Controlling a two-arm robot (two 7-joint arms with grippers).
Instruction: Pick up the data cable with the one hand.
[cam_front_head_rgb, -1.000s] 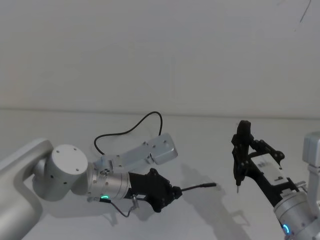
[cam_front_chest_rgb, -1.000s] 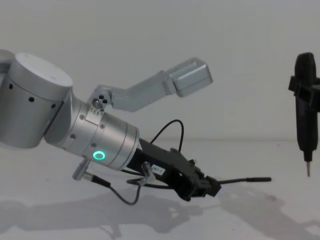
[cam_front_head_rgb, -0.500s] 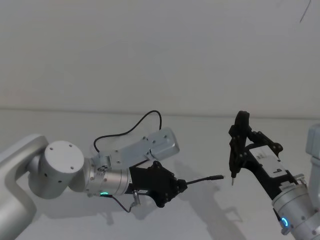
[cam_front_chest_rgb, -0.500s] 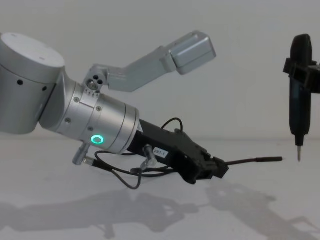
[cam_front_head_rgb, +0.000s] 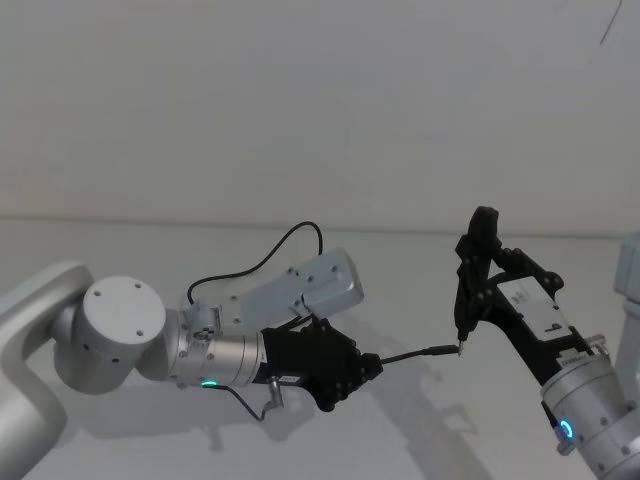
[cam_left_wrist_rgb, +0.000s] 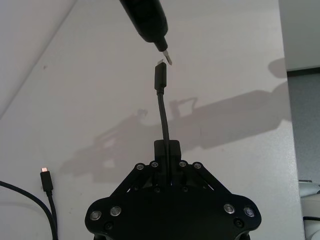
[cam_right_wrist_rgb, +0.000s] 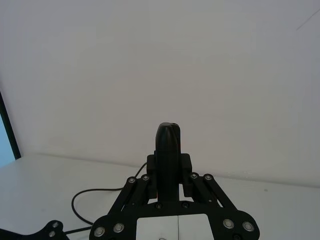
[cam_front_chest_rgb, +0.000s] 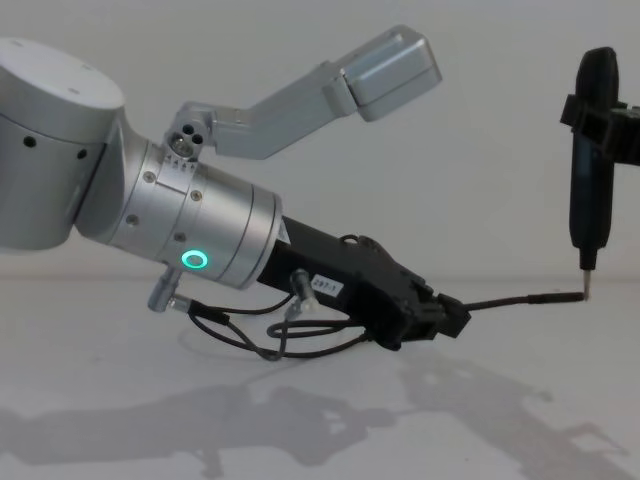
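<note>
The data cable (cam_front_head_rgb: 290, 236) is a thin black cord whose loop trails behind my left arm over the table. My left gripper (cam_front_head_rgb: 370, 368) (cam_front_chest_rgb: 455, 318) (cam_left_wrist_rgb: 166, 147), black with a white label, is shut on the cable near one end, lifted above the table. A short stretch with the slim plug (cam_front_head_rgb: 440, 350) (cam_front_chest_rgb: 545, 297) (cam_left_wrist_rgb: 160, 77) sticks out straight from the jaws. The cable's other plug (cam_left_wrist_rgb: 46, 179) lies on the table. My right gripper (cam_front_head_rgb: 478, 285) (cam_right_wrist_rgb: 169, 167) (cam_front_chest_rgb: 598, 125) reaches in from the right, shut on an upright, narrow black tool whose thin metal tip (cam_front_head_rgb: 461, 348) (cam_front_chest_rgb: 587, 290) (cam_left_wrist_rgb: 169, 59) meets the plug's end.
A short grey wire with a silver plug (cam_front_chest_rgb: 290, 310) hangs under the left wrist. A silver camera bracket (cam_front_head_rgb: 315, 285) juts above that wrist. The white table (cam_front_head_rgb: 420, 440) runs back to a plain white wall.
My left gripper has risen and moved right with the cable. The plug, earlier short of the black tool, now reaches its metal tip. The right gripper shifted slightly.
</note>
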